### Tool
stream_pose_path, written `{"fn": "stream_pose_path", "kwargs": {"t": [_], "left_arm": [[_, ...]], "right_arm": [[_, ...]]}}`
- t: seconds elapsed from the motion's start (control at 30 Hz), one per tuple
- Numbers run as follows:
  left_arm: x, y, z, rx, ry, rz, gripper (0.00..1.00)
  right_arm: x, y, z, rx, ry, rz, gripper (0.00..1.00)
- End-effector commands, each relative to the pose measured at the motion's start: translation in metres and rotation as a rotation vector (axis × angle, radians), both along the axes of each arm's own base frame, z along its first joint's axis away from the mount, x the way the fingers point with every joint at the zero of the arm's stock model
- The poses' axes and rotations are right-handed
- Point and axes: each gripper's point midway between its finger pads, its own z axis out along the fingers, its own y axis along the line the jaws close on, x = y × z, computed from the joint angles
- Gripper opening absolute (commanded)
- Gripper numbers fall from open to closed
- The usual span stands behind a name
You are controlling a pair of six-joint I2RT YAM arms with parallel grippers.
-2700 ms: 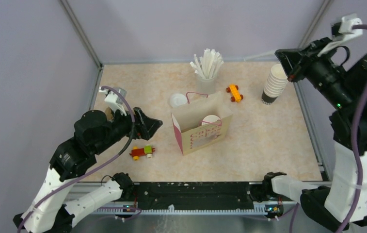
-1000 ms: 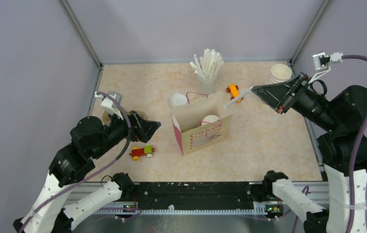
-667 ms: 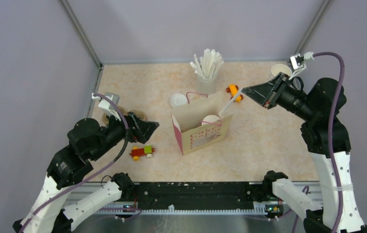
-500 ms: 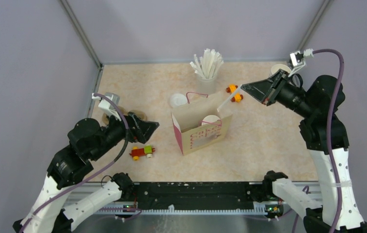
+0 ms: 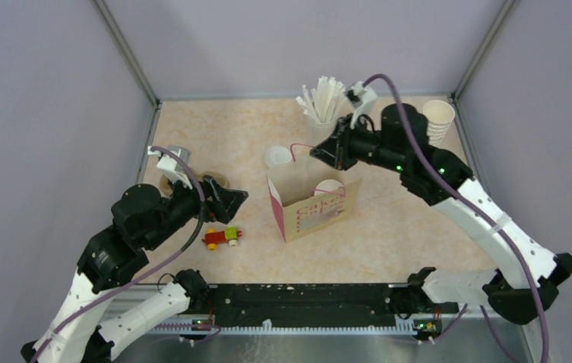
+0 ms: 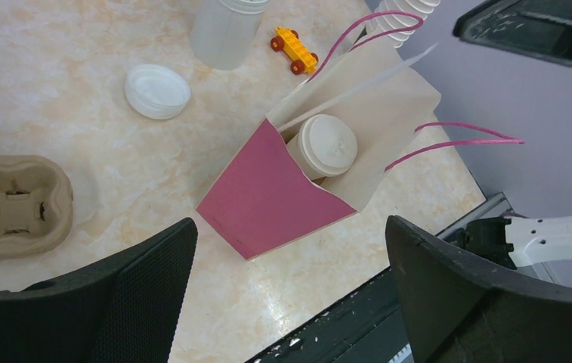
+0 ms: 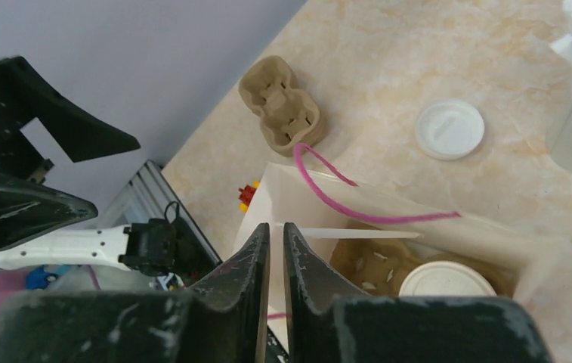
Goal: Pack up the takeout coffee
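One lidded cup (image 5: 329, 186) beneath right pincer (image 5: 320, 155)

The desk (image 5: 418, 219) is beige, marbled with peach. The paper bag (image 5: 316, 204) is cream with a magenta side and pink handles; the cup (image 5: 329, 186) and stick (image 7: 358, 234) inside are white. The far toy car (image 6: 293, 50) is orange, and the left tray (image 6: 14, 206) is brown.

No legible text is found; the print on the paper bag (image 5: 320, 212) front is too blurred to be read.
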Motion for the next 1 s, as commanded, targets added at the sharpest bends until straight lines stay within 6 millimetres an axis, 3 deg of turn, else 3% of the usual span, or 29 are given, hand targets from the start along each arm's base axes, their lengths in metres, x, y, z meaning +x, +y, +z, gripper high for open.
{"fn": "stream_pose_path", "kwargs": {"t": [0.0, 0.1, 0.2, 0.37, 0.43, 0.5, 0.6, 0.73, 0.97], "left_arm": [[0.004, 0.009, 0.012, 0.012, -0.043, 0.038, 0.99], [0.003, 0.013, 0.015, 0.017, -0.056, 0.046, 0.99], [0.002, 0.014, 0.018, 0.031, -0.063, 0.045, 0.99], [0.001, 0.016, 0.038, 0.042, -0.100, 0.034, 0.99], [-0.001, 0.014, 0.051, 0.028, -0.129, 0.018, 0.99], [-0.003, 0.011, 0.067, 0.004, -0.167, -0.004, 0.99], [-0.008, 0.007, 0.094, -0.031, -0.229, -0.043, 0.99], [-0.013, 0.004, 0.112, -0.039, -0.257, -0.078, 0.99], [-0.020, 0.005, 0.093, -0.028, -0.203, -0.095, 0.99]], "right_arm": [[0.001, 0.034, 0.004, -0.127, -0.121, 0.043, 0.17], [0.003, 0.040, 0.006, -0.159, -0.101, 0.027, 0.42], [0.004, 0.020, 0.028, -0.123, -0.131, -0.064, 0.63], [-0.006, -0.032, 0.055, -0.069, -0.155, -0.228, 0.71], [-0.013, -0.052, 0.052, -0.070, -0.116, -0.286, 0.73], [-0.021, -0.070, 0.049, -0.075, -0.083, -0.326, 0.91], [-0.034, -0.090, 0.053, -0.048, -0.056, -0.359, 0.92], [-0.044, -0.115, 0.052, 0.055, 0.064, -0.477, 0.93], [-0.063, -0.148, 0.032, 0.037, 0.104, -0.533, 0.94]]}}
